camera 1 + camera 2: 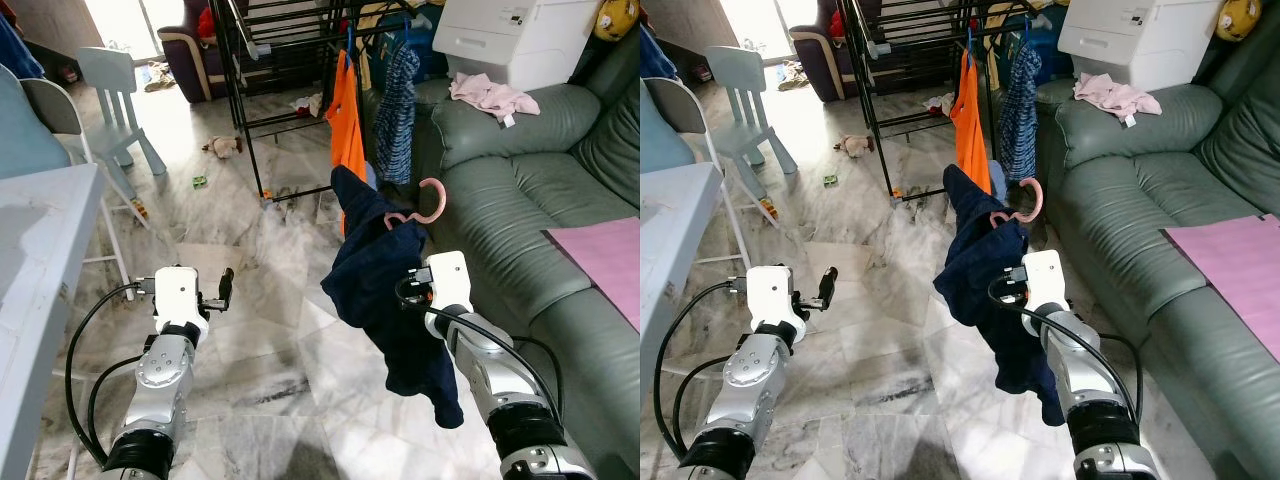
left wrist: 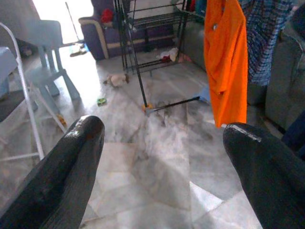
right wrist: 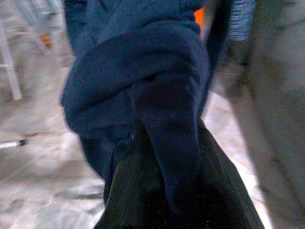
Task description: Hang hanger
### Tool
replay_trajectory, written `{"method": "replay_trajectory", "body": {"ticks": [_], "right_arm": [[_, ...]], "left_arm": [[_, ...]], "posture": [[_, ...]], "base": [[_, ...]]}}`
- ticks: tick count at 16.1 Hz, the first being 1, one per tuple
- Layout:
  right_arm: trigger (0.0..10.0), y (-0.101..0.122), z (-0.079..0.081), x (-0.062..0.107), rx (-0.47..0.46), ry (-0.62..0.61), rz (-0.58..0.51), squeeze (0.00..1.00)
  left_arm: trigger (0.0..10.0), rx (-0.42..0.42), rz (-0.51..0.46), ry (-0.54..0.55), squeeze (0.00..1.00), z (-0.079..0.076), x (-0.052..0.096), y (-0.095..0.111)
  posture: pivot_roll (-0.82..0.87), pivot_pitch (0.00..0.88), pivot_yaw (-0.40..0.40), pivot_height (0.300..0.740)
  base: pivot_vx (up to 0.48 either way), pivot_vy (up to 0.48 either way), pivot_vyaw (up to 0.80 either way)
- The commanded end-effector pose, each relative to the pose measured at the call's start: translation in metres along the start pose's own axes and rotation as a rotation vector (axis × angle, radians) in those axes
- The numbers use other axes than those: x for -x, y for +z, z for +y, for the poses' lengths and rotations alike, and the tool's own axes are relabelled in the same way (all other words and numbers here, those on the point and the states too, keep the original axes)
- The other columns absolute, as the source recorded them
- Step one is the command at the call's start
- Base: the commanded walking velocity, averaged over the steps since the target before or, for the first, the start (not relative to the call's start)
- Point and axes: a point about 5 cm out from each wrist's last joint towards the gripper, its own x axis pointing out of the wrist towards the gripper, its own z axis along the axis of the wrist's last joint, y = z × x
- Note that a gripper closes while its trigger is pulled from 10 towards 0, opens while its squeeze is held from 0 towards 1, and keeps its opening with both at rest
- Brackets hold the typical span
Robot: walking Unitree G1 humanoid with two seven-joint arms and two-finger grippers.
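A pink hanger carries a navy garment that hangs well above the floor. My right gripper is raised in front of the sofa and shut on the hanger through the cloth. In the right wrist view its fingers are pressed together under the navy fabric, which hides the tips. The black drying rack stands ahead, beyond the hanger, with an orange shirt and a blue plaid shirt hanging on it. My left gripper is held low on the left, open and empty over the marble floor.
A green sofa runs along the right, with a pink cloth and a pink mat on it. A white table and a pale blue child's chair stand on the left. A small toy lies near the rack.
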Motion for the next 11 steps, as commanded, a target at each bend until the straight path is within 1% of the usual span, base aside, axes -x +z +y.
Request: {"method": "replay_trajectory", "body": {"ticks": [1,2,4,6,9,11], "right_arm": [[10.0,0.0044,0.0036,0.0024,0.012,-0.068,-0.011,0.0],[10.0,0.0034,0.0039,0.0022,0.022,-0.079,-0.006,0.0],[10.0,0.0036,0.004,0.0021,0.002,-0.086,-0.017,0.0],[10.0,0.0063,0.0044,0.0035,0.024,-0.088,-0.028,0.0],[10.0,0.0078,0.0046,0.0027,0.031,-0.1,-0.024,0.0],[10.0,0.0081,0.0072,0.0013,0.045,-0.082,-0.02,0.0]], "left_arm": [[10.0,0.024,0.015,0.006,0.0,0.0013,-0.0013,0.0036],[10.0,0.027,0.016,0.004,0.0,0.0012,-0.0017,0.0037],[10.0,0.024,0.014,0.005,0.0,0.0016,-0.0023,0.0046],[10.0,0.024,0.013,0.008,0.0,0.0023,-0.0025,0.0075],[10.0,0.023,0.013,0.012,0.0,0.0026,-0.0042,0.0107],[10.0,0.023,0.011,0.014,0.0,0.0023,-0.0049,0.012]], "posture": [[-0.16,0.0,0.086,0.74],[-0.16,0.0,0.086,0.74],[-0.15,0.0,0.085,0.74],[-0.15,0.0,0.084,0.74],[-0.15,0.0,0.083,0.74],[-0.15,0.0,0.083,0.74]], "base": [[0.416,0.0,0.0],[0.416,0.0,0.0],[0.414,0.0,0.0],[0.414,0.0,0.0],[0.423,0.0,0.45],[0.446,0.0,0.48]]}}
